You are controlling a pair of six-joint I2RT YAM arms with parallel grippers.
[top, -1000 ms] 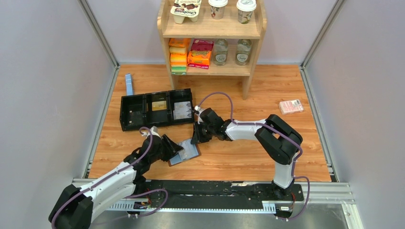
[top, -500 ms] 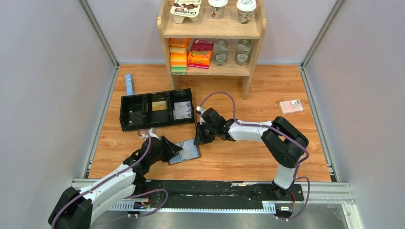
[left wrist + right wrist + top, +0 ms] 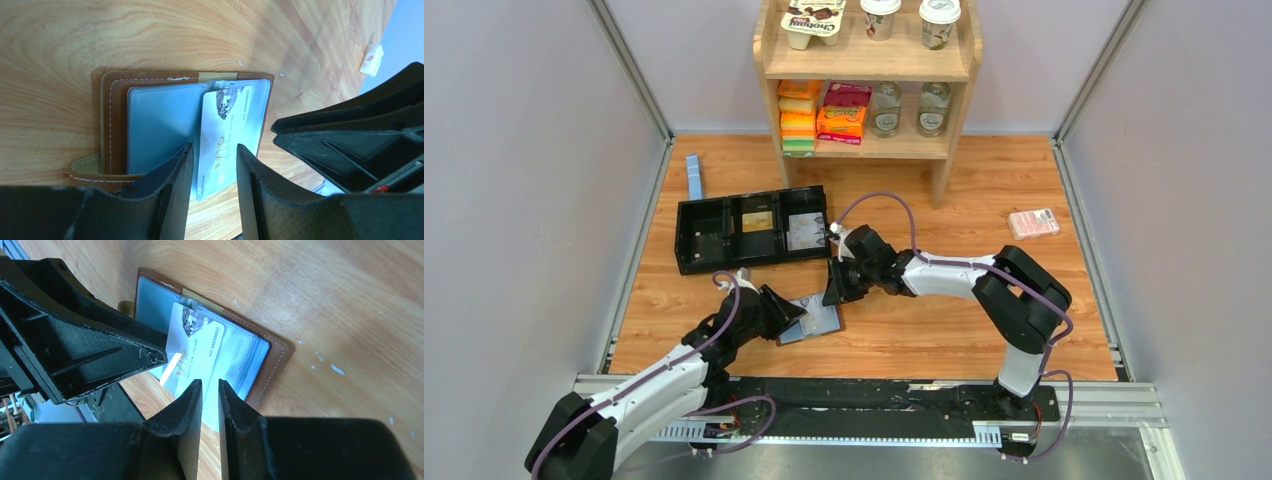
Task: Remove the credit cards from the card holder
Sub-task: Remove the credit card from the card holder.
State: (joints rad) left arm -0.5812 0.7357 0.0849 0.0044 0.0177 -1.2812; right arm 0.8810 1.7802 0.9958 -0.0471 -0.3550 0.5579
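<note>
The card holder (image 3: 816, 318) lies open on the wooden floor, brown leather edging around grey-blue pockets (image 3: 155, 125) (image 3: 260, 355). One pale credit card (image 3: 225, 132) (image 3: 192, 352) with gold lettering sticks partway out of a pocket. It is too small to make out in the top view. My left gripper (image 3: 790, 310) (image 3: 212, 162) is open at the holder's left side, its fingers either side of the card's free end without touching it. My right gripper (image 3: 832, 291) (image 3: 210, 386) hangs over the holder's far edge. Its jaws are nearly together with only a thin slit and nothing between them.
A long black compartmented tray (image 3: 696, 238) lies behind the holder with cards in two compartments. A narrow blue strip (image 3: 694, 177) lies at far left, a pink-red packet (image 3: 1033, 223) at right. A wooden shelf unit (image 3: 942, 150) with goods stands at the back.
The right gripper has crept slightly left toward the holder. The holder has turned a little. The left gripper has barely moved.
</note>
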